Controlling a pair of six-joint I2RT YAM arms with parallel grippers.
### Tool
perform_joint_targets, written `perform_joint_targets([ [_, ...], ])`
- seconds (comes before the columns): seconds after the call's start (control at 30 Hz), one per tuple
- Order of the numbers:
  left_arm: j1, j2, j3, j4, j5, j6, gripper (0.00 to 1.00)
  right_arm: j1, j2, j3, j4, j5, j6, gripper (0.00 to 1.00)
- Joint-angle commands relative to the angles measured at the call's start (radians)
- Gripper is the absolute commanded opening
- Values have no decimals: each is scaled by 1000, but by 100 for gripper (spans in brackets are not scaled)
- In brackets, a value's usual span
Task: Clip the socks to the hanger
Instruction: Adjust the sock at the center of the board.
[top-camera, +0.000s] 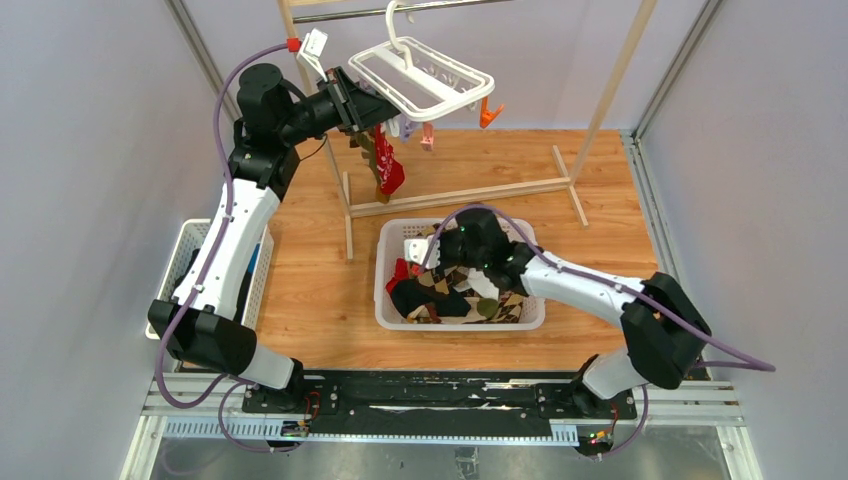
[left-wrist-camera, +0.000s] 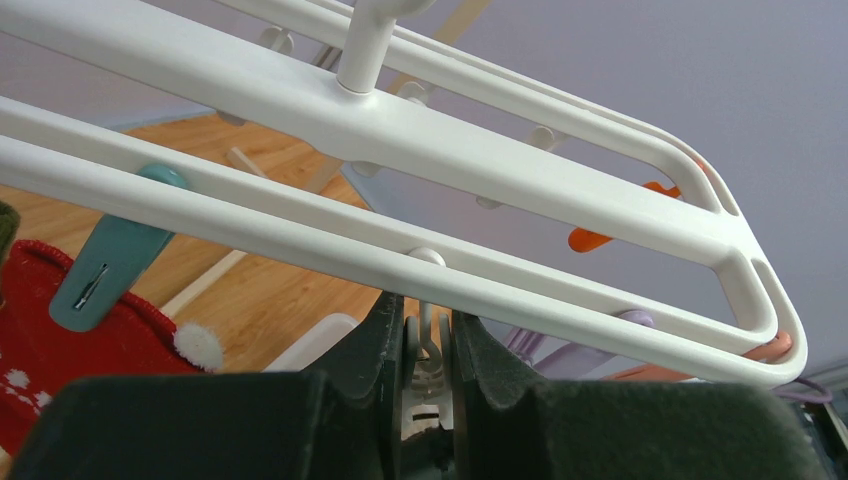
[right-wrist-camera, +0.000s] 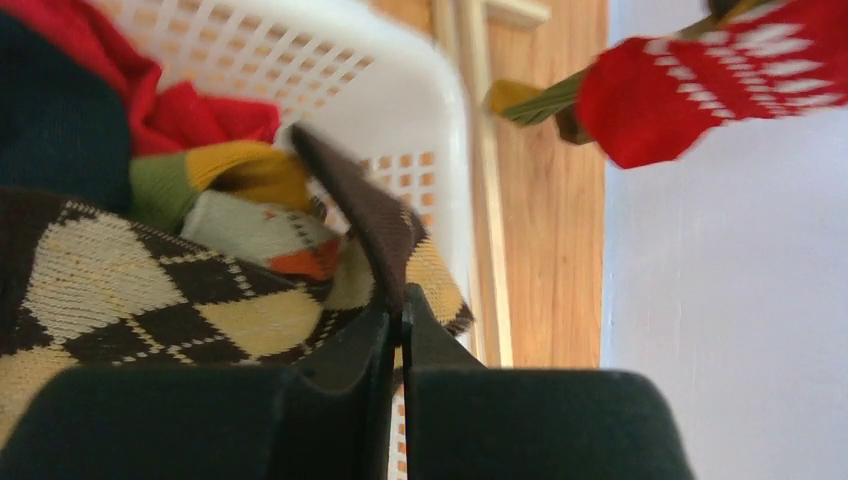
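Overhead, left gripper (left-wrist-camera: 428, 372) clenched on what seems a white clip (left-wrist-camera: 428, 348) under the hanger (left-wrist-camera: 400, 130) rail, red sock (left-wrist-camera: 40, 345) hanging beside. Right gripper (right-wrist-camera: 397, 335) pinches brown cuff of argyle sock (right-wrist-camera: 120, 290), close against basket (right-wrist-camera: 400, 70) wall.

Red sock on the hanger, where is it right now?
Top view, left of centre: the red sock hangs under the hanger's left end, just below the left hand, beyond the white basket.

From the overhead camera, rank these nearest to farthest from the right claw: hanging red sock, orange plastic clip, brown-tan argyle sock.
1. Brown-tan argyle sock, pinched in right gripper.
2. Red sock, hanging beyond white basket.
3. Orange clip, on white hanger.
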Motion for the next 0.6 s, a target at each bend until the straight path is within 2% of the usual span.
perform_joint_targets([
  [0.0,1,2,-1,-39,60,-3,0,-82,-97,88,-60,-331,257,0],
  [0.17,1,3,-1,-36,66,-6,0,-155,-106,169,-71,-562,540,0],
  [0.33,1,6,-1,-29,73,-14,0,-251,6,344,-82,-828,879,0],
  [0.47,1,3,-1,-27,73,-12,0,-321,124,565,-246,-921,1140,0],
  [0.53,1,0,-1,-27,75,-14,0,-341,154,610,-306,-951,1205,0],
  [0.57,1,1,1,-27,75,-14,0,-340,155,621,-363,-905,1206,0],
])
